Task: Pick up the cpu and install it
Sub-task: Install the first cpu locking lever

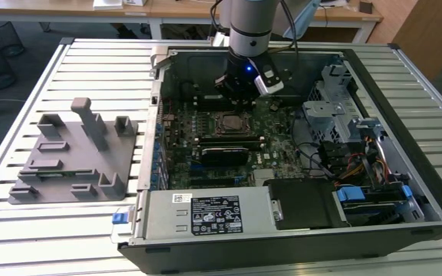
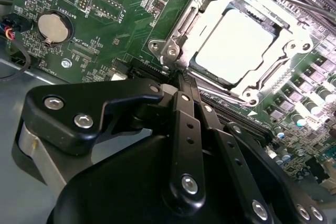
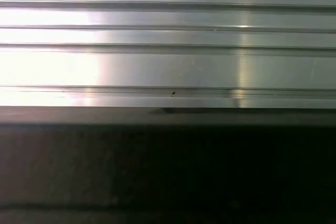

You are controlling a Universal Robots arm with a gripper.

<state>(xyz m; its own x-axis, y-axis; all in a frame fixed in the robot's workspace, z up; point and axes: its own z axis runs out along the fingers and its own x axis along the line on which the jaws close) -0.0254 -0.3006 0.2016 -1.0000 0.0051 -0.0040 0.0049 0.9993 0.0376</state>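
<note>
The small square cpu with its silvery metal top (image 2: 234, 45) lies seated in the metal-framed motherboard socket (image 2: 181, 30) (inside the open black computer case (image 1: 405, 132)); the black hand (image 2: 181, 77), fingers pressed together, hangs empty just beside it.

A table (image 1: 75, 230) of ribbed metal slats carries everything. On it, toward the exterior view's left, lies a grey plastic holder block (image 1: 71, 158) with upright posts. Just beside it, toward the exterior view's right, lies an open computer case (image 1: 282, 155), much bigger than the block.
</note>
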